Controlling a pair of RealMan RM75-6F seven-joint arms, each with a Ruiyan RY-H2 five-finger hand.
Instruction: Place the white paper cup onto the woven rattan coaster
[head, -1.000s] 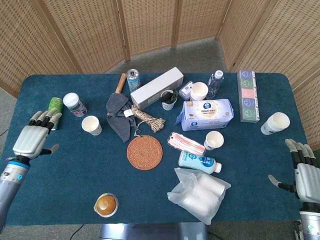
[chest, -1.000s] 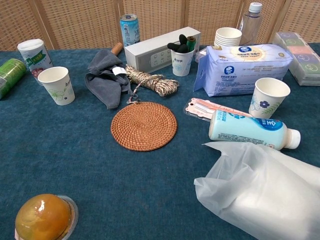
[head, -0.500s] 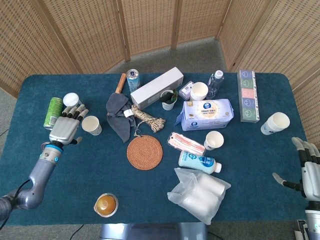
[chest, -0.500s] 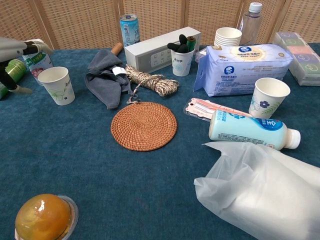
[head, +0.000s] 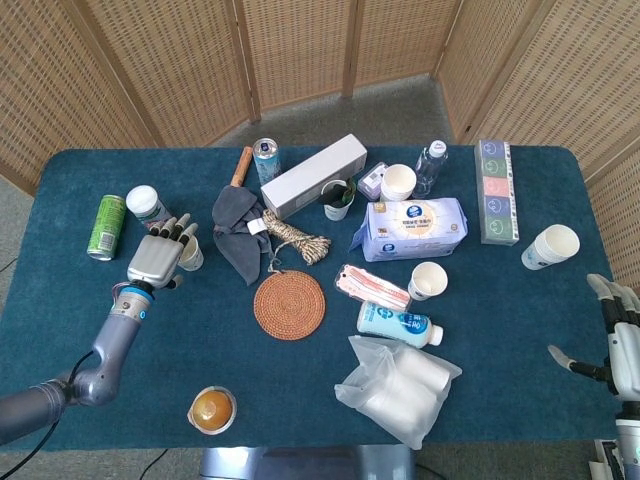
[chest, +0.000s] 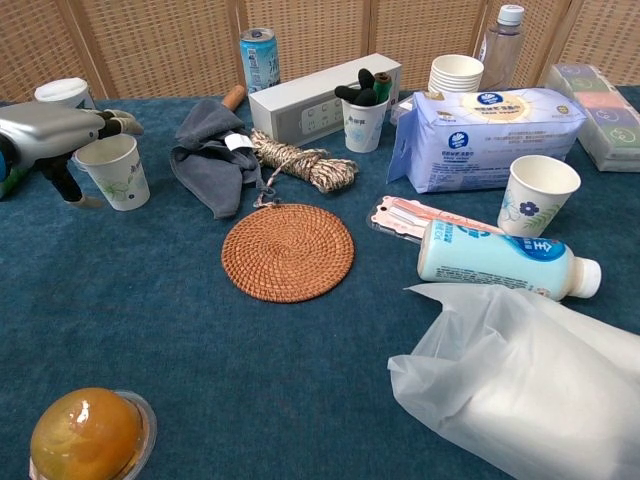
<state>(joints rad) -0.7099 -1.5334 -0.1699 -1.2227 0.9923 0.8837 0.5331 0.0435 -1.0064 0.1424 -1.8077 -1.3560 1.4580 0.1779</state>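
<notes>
A white paper cup with a green print stands at the table's left; the chest view shows it upright. My left hand is right beside it on its left, fingers stretched out over its rim and the thumb low at its side, holding nothing. The round woven rattan coaster lies bare at mid-table, to the right of the cup. My right hand hangs open off the table's right edge, seen only in the head view.
A grey cloth lies to the right of the cup and a rope coil behind the coaster. Other paper cups, a milk bottle, a plastic bag and a tissue pack sit to the right. A green can is at far left.
My left hand has moved right and forward from the table's left edge until it reached the printed paper cup. The right hand has hardly moved. The cup has not moved.
</notes>
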